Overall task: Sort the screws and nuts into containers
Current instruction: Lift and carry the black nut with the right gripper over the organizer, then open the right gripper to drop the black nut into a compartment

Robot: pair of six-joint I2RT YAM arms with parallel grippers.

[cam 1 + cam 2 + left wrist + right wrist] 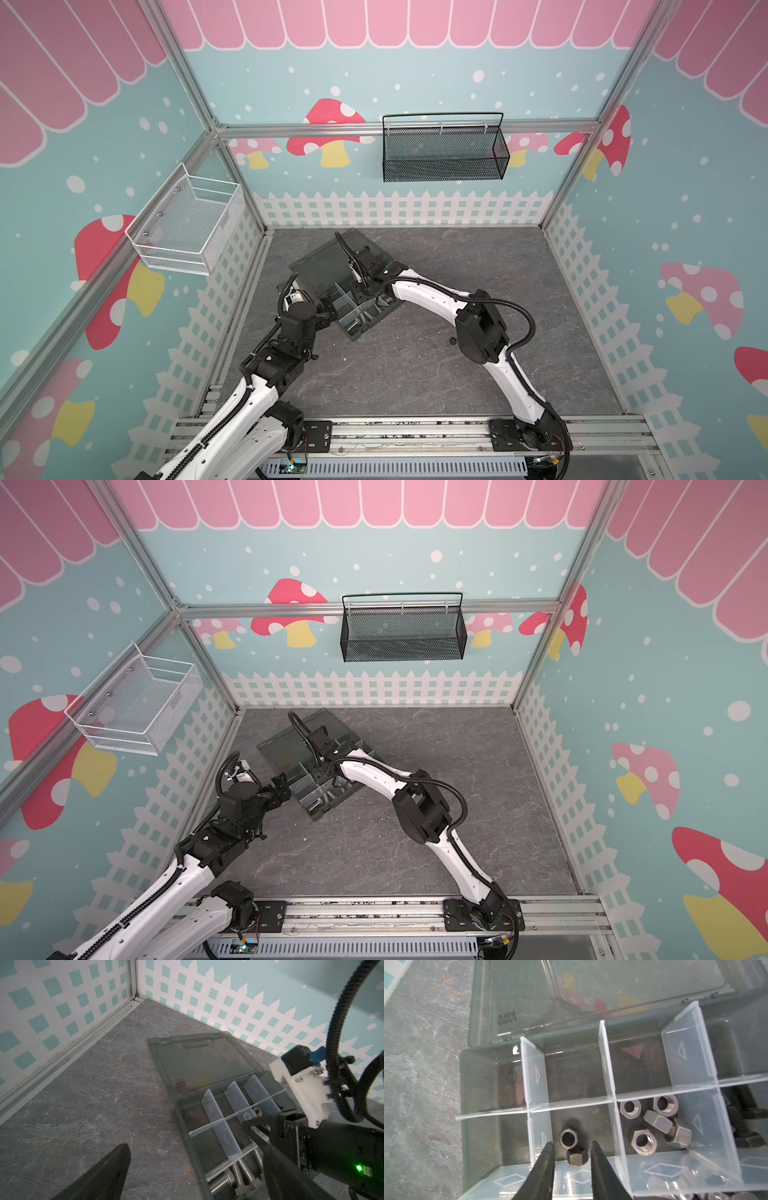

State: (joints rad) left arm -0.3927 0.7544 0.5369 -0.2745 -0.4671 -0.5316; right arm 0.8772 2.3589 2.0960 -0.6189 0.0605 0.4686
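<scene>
Grey tabletop (pixel 415 374), open organiser box (pixel 322 272), right wrist view alone shows dark nut (pixel 576 1158) between parted right jaws, left jaws wide

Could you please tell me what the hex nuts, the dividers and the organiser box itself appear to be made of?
Silver hex nuts: likely steel, dull metallic sheen.
Pale dividers: frosted translucent plastic, with moulded arrows.
Dark grey organiser box: smoky translucent plastic, probably; tabletop visible through its lid.
</scene>
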